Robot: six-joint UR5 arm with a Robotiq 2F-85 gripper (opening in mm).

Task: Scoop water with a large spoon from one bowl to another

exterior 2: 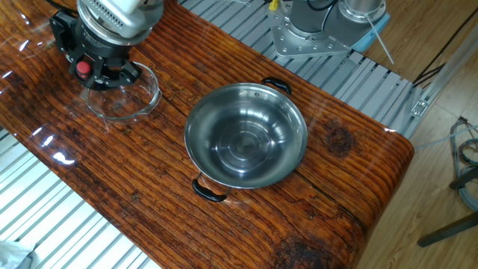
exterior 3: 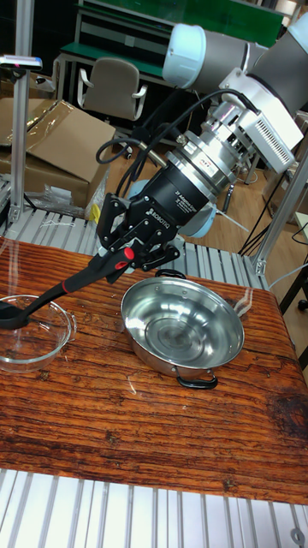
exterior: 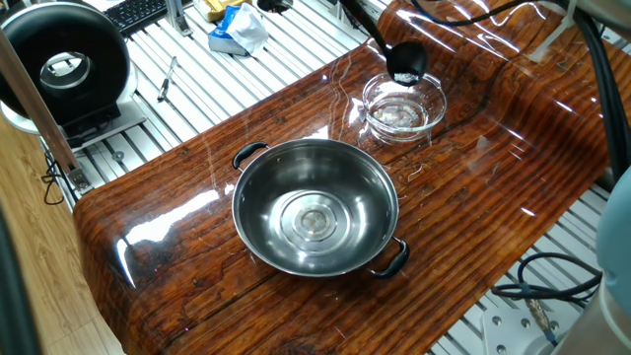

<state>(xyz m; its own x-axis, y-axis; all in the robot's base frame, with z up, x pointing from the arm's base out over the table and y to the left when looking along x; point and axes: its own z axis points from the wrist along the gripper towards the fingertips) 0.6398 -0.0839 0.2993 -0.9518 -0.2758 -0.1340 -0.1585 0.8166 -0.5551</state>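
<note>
Over the worktop's far corner, the gripper (exterior 3: 128,255) jaws pinch the large spoon (exterior 3: 60,293), tipped over the glass bowl (exterior: 403,106). Pouring looks under way; next, dip into the steel bowl (exterior: 315,206).

Silver-grey arm (exterior 3: 257,77), pale-blue joint cap, black gripper (exterior 3: 128,248) holding a spoon with a red-tipped handle, possibly "Robotiq" lettering.

table (exterior: 493,207): glossy wood | chair (exterior 3: 111,88) | cardboard box (exterior 3: 60,137) | keyboard (exterior: 133,12)
</note>
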